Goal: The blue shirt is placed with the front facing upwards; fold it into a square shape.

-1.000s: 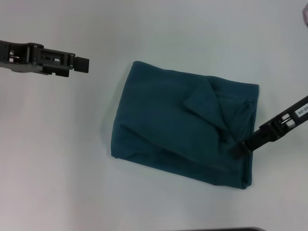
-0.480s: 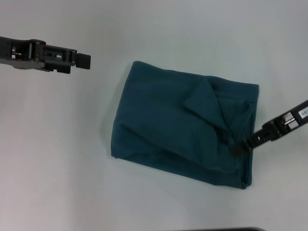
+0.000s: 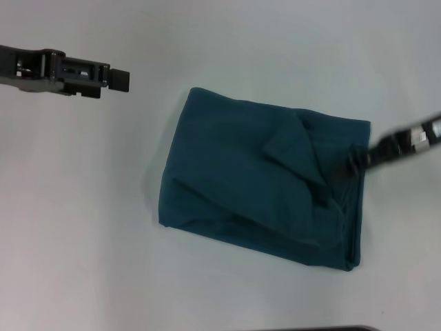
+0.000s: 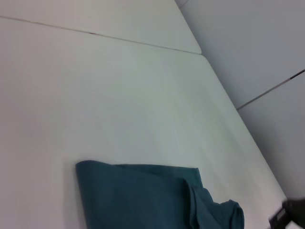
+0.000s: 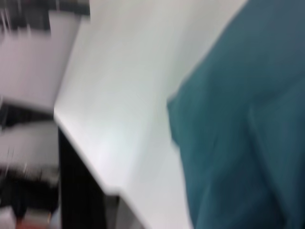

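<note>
Blue shirt [image 3: 265, 183] folded on table [image 3: 83, 227], right pincer [image 3: 346, 166] at edge.

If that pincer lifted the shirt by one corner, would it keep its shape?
Probably not. The shirt lies in soft creased layers, so it would likely droop and unfold. A loose flap near the right pincer suggests that pushing would bunch it rather than slide it.
</note>
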`<state>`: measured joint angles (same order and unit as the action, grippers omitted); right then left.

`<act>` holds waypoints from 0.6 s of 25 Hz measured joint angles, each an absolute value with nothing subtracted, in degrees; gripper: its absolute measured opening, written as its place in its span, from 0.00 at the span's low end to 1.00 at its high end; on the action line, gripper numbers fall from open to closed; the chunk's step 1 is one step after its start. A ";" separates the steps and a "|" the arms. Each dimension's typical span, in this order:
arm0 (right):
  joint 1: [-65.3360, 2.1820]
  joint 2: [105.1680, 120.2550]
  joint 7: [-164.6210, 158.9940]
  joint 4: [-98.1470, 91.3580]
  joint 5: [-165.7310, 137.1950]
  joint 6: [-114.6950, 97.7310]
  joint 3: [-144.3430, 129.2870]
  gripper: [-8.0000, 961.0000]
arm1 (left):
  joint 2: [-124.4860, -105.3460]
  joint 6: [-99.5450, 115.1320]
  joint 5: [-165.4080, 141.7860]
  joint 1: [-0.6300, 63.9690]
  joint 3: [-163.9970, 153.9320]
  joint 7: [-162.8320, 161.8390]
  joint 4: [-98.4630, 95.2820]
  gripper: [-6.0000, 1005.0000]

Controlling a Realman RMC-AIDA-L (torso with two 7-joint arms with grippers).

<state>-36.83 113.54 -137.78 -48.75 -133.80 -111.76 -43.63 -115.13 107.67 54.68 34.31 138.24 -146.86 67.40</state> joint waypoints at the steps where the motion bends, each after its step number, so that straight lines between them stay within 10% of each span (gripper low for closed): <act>1: -37.44 113.35 -138.11 -48.61 -133.35 -111.15 -42.20 0.52 | -115.13 107.65 54.71 34.46 138.21 -146.84 67.44 0.87; 15: -46.21 117.30 -140.87 -43.32 -134.86 -100.71 -51.36 0.51 | -115.40 107.67 54.96 35.21 138.31 -146.77 67.26 0.87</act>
